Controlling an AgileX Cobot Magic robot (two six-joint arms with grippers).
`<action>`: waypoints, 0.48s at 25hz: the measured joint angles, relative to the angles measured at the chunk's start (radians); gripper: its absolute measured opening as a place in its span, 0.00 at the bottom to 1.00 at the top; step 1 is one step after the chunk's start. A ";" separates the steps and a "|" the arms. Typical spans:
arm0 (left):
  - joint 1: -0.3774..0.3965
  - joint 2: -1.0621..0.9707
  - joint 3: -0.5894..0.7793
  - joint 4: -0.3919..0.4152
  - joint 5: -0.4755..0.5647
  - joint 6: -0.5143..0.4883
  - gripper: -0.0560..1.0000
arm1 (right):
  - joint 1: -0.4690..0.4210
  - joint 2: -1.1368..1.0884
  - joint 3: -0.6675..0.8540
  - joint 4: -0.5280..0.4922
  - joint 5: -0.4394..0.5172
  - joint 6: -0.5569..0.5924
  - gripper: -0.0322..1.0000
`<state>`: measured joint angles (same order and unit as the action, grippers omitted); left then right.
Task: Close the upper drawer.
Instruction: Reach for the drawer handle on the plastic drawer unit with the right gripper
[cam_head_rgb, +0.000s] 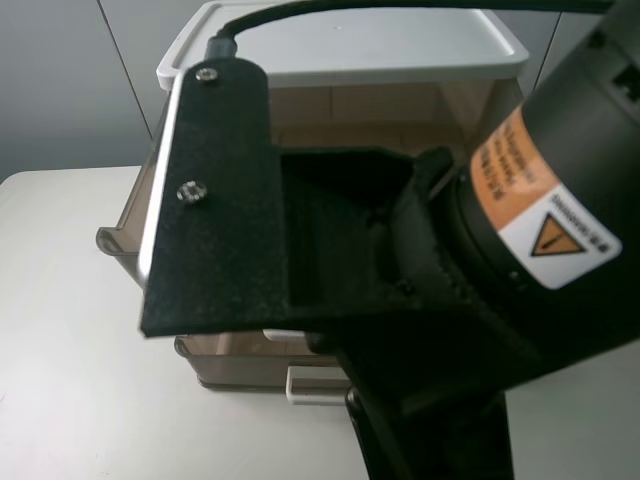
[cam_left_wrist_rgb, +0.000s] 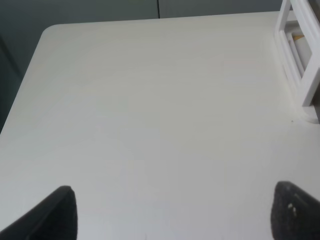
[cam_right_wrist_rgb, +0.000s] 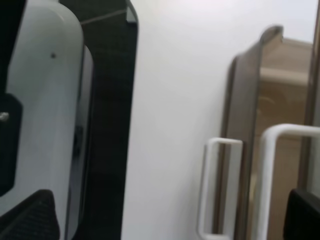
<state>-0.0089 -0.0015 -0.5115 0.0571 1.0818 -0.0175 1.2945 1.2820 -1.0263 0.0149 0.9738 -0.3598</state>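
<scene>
The white-lidded drawer unit (cam_head_rgb: 350, 45) stands at the back of the table. The upper drawer (cam_head_rgb: 125, 225), smoky brown, is pulled out, its flared left corner showing. My right arm's black wrist blocks most of the exterior view, and its fingers are hidden there. In the right wrist view my right gripper (cam_right_wrist_rgb: 165, 217) is open above the table in front of the drawers. A thick white loop handle (cam_right_wrist_rgb: 266, 170) and a smaller white handle (cam_right_wrist_rgb: 205, 190) lie near its one fingertip (cam_right_wrist_rgb: 302, 215). My left gripper (cam_left_wrist_rgb: 172, 215) is open and empty over bare table.
The middle drawer (cam_head_rgb: 230, 368) with its small white handle (cam_head_rgb: 310, 385) shows below the upper one. The drawer unit's white frame shows at the edge of the left wrist view. A white and black robot base (cam_right_wrist_rgb: 55, 115) stands opposite the drawers. The white table (cam_head_rgb: 60, 350) has a rounded corner.
</scene>
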 joint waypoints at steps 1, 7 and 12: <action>0.000 0.000 0.000 0.000 0.000 0.000 0.75 | 0.005 0.008 0.000 -0.022 0.002 0.032 0.69; 0.000 0.000 0.000 0.000 0.000 0.000 0.75 | 0.008 0.043 0.000 -0.055 0.014 0.116 0.69; 0.000 0.000 0.000 0.000 0.000 -0.002 0.75 | 0.009 0.081 0.000 -0.064 0.045 0.131 0.69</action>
<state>-0.0089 -0.0015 -0.5115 0.0571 1.0818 -0.0194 1.3033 1.3626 -1.0263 -0.0490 1.0191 -0.2289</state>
